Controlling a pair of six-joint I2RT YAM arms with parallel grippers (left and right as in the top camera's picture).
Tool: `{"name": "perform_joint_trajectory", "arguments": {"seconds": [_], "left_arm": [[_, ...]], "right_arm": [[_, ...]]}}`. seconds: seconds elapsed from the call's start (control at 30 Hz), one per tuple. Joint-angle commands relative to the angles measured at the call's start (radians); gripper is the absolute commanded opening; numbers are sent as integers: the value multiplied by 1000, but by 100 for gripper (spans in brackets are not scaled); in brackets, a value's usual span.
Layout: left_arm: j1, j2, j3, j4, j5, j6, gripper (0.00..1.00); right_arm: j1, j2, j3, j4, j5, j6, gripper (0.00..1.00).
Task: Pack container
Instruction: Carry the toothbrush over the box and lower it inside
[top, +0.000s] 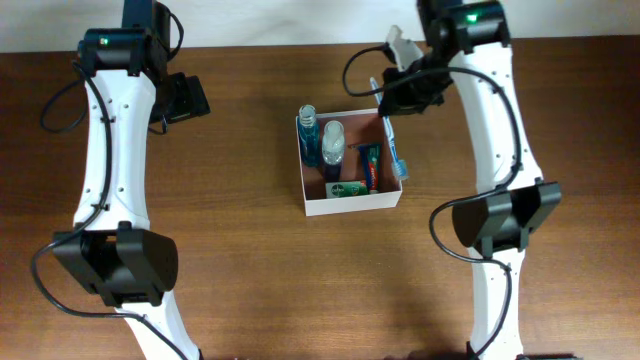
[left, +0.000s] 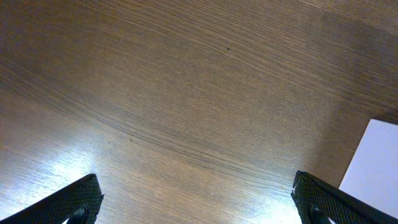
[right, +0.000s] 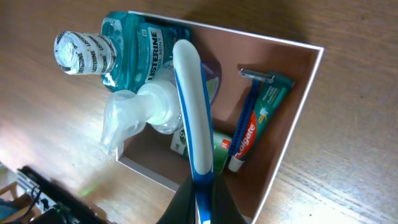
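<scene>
right hand (right: 200, 202) clamps toothbrush (right: 193, 106) over container (top: 350, 206) (mouthwash (right: 134, 46) at its far left); left hand (left: 196, 199) spread.

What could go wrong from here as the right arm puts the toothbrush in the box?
1. Seen from overhead, the toothbrush in the right gripper hangs along the container's right wall. Released there, it may catch the rim and fall outside.
2. The upright pump bottle and mouthwash bottle stand in the box's left half, so a leftward move could topple them.
3. The toothpaste and razor cover the floor below, so it may settle tilted.
</scene>
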Motion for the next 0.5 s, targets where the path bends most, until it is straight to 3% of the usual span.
{"name": "perform_joint_trajectory", "arguments": {"seconds": [0.0,0.27,0.47], "left_arm": [[1,7,-5,2,0,-13,99],[1,7,-5,2,0,-13,99],[1,7,-5,2,0,-13,99]], "right_arm": [[35,1,1,24,69,93,4],[81,11,-6,94,222,341,4],[116,11,-51,94,341,636,4]]}}
